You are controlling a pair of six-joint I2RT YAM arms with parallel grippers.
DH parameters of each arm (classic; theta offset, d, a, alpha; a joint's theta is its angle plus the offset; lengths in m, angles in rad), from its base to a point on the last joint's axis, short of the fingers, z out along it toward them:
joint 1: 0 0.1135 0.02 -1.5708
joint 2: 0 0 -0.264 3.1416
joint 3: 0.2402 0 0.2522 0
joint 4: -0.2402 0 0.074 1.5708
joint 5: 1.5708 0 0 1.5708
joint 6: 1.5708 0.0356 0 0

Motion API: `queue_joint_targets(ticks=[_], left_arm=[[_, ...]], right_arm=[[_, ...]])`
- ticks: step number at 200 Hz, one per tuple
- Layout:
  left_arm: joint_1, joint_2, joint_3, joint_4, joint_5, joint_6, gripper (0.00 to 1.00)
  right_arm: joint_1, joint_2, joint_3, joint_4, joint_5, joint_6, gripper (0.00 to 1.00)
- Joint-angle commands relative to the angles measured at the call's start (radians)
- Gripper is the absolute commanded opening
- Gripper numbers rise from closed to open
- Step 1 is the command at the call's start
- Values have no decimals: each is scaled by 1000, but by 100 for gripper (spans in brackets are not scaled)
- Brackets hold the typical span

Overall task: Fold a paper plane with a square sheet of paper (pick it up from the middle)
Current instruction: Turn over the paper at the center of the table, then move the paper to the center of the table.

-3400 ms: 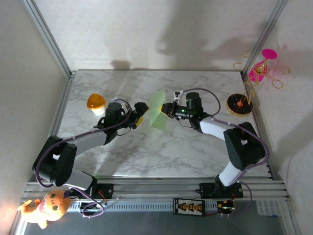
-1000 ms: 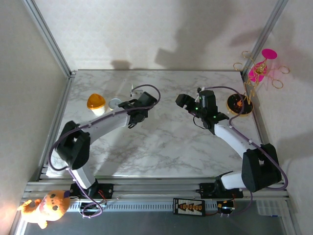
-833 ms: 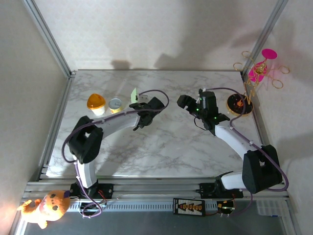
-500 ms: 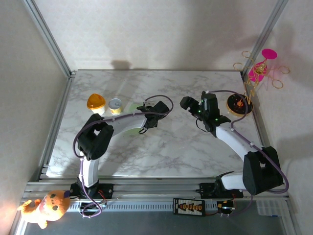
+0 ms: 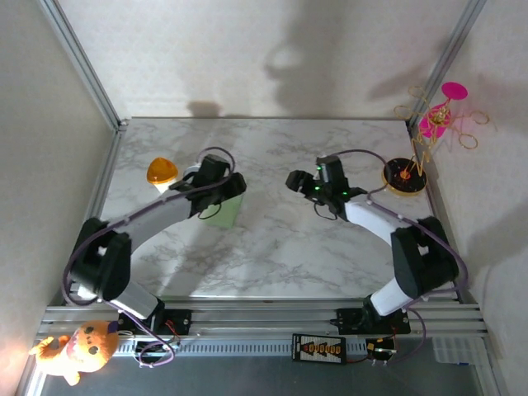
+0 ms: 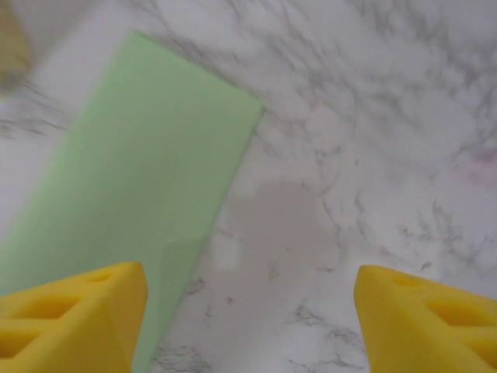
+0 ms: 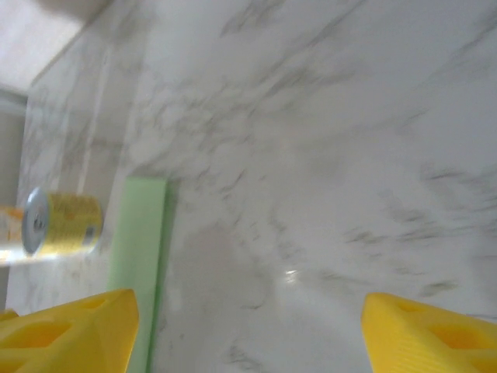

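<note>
Green paper [image 6: 140,171] lies flat on marble [image 6: 373,140], upper left of frame. L gripper [image 6: 248,311] fingers wide apart, nothing held. R gripper [image 7: 248,330] likewise spread, empty.

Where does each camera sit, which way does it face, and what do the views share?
Top external: above and behind the arms, looking down at the table; both arms show, with left gripper and right gripper.
Left wrist: on the left arm, facing down at the paper; its yellow fingers stand apart at the bottom.
Right wrist: on the right arm, facing low across the table toward the tin; its fingers at the bottom corners.
Shared: all three show the paper on the table.
</note>
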Motion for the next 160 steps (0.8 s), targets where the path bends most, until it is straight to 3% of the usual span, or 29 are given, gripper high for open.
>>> queue_joint_targets(ticks=[1,44,109,160], left_arm=[[71,-109,-105,59,-11,-48,80],[203,-314,-270,103,-48,-68,99],[304,-389,-353,116,5,-75,100],[317,-370,-362,134,43,-76,100]], right_arm=[[104,99,102,2,-53,-12,70],[281,334,321,-32,-114,-13,57],[382,617,641,-167,-165,-71,51],[385,672,679,-248,-138,-129,51]])
